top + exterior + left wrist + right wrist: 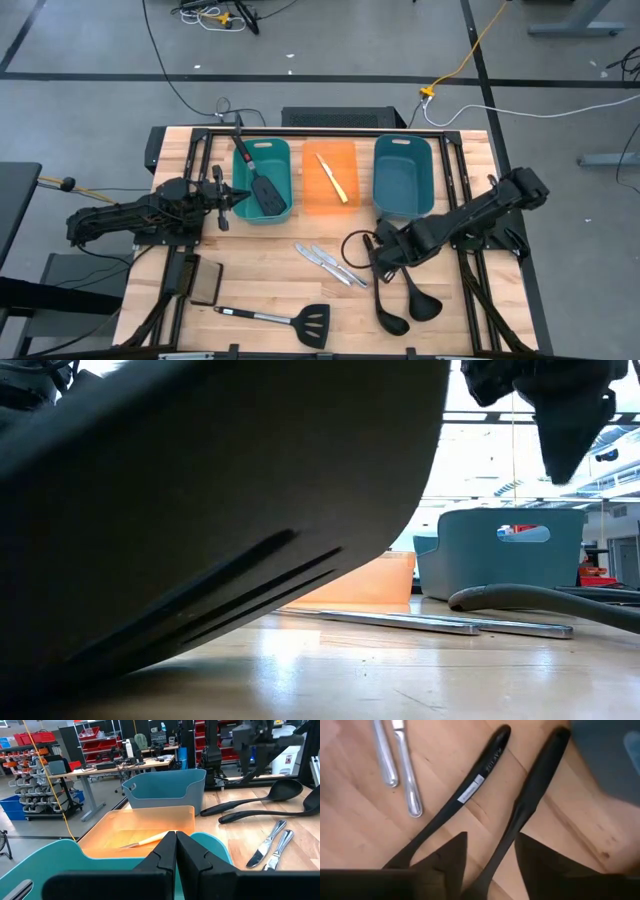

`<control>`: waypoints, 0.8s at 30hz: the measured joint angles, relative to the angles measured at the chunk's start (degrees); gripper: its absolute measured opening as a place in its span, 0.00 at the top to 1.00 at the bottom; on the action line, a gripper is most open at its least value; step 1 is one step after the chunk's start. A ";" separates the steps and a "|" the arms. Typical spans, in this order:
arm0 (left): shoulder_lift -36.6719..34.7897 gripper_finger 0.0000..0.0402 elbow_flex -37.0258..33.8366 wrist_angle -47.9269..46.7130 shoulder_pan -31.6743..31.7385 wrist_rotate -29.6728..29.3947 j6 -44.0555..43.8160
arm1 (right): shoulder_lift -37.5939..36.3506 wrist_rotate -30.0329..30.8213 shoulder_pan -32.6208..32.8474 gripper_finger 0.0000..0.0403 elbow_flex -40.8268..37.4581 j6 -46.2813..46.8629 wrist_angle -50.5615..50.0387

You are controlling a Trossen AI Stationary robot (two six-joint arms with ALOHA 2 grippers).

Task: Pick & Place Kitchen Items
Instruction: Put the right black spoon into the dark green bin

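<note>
- High view: left gripper (238, 196) at 9 o'clock of table, fingers pressed together, tip over rim of teal bin (283, 160); nothing held.
- Inside teal bin: one black slotted spatula (263, 186), handle sticking out toward 11 o'clock.
- Orange bin (318, 195) at 12 o'clock holds a cream-handled knife (334, 178); blue bin (403, 196) just right of it.
- Right gripper (383, 258) at 4 o'clock of table centre, above handle ends of two black ladles (400, 300); bowls point to 6 o'clock.
- Silver knives (328, 262) lying at centre, just left of right gripper.
- Second spatula (292, 320) at 6 o'clock near table edge; flat black pad (205, 284) at 8 o'clock.
- Low view: mostly blocked by dark spatula blade up close; silver knives, orange bin and blue bin beyond; right gripper hanging at top right.
- Left wrist view: fingers (167, 852) closed, empty, over teal bin rim; cream-handled knife in orange bin ahead; ladles and knives on table beyond.
- Right wrist view: fingers (451, 857) spread apart, one ladle handle (525, 810) running between them, second ladle handle (470, 787) just beside; no clamp visible.
</note>
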 joint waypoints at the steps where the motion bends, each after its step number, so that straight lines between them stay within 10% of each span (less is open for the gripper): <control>1: 0.00 0.96 0.00 -0.01 0.01 0.00 -0.02 | 0.74 -0.02 0.27 0.53 0.00 1.11 0.01; 24: 0.00 0.96 0.00 -0.31 0.01 0.00 -0.11 | 2.92 -0.42 4.43 0.46 -20.70 15.70 21.37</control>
